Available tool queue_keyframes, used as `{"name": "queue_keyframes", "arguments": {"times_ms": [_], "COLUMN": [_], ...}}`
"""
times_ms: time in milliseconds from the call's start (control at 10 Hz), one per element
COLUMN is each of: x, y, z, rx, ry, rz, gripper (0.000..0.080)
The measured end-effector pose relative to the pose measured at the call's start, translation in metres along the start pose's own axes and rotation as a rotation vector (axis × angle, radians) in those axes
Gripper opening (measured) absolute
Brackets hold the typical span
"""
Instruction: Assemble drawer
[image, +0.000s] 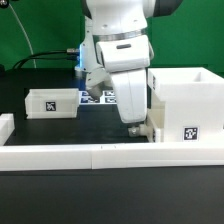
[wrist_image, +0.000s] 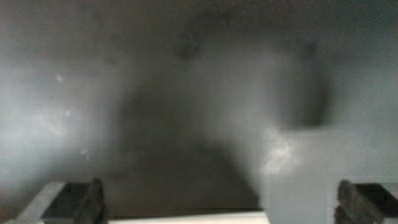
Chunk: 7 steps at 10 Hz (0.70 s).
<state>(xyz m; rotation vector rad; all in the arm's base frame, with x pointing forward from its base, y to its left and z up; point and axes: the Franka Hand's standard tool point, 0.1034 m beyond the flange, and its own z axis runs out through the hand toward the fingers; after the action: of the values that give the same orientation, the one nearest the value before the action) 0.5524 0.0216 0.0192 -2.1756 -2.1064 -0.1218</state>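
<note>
A large white open-topped drawer box (image: 186, 104) with a marker tag on its front stands on the black table at the exterior view's right. A smaller white drawer part (image: 52, 102) with a tag lies at the exterior view's left. My gripper (image: 136, 126) hangs low over the table, close beside the big box's left wall. In the wrist view my gripper (wrist_image: 217, 206) is open, its dark fingertips (wrist_image: 71, 204) wide apart with a blurred grey surface and a pale strip between them. A pale blur (wrist_image: 317, 170) beside one finger may be the box wall.
A long white rail (image: 90, 154) runs across the table, with a short upright end (image: 5, 128) at the exterior view's left. The marker board (image: 100, 97) lies behind the arm. A green backdrop stands at the back.
</note>
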Motion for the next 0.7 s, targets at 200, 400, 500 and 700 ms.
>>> {"name": "queue_keyframes", "arguments": {"times_ms": [200,400,500,700], "x": [-0.003,-0.013,-0.021,-0.045], "y": [0.001,-0.001,-0.001,-0.007], "z": [-0.002,-0.003,-0.006,-0.02], "rx": [-0.001,0.0,-0.004,-0.015], "ry": [-0.002,-0.004,-0.006,-0.016], "rz": [0.008,0.025,0.037,0.059], "gripper": [0.0649,0.0649,0.0649,0.0649]}}
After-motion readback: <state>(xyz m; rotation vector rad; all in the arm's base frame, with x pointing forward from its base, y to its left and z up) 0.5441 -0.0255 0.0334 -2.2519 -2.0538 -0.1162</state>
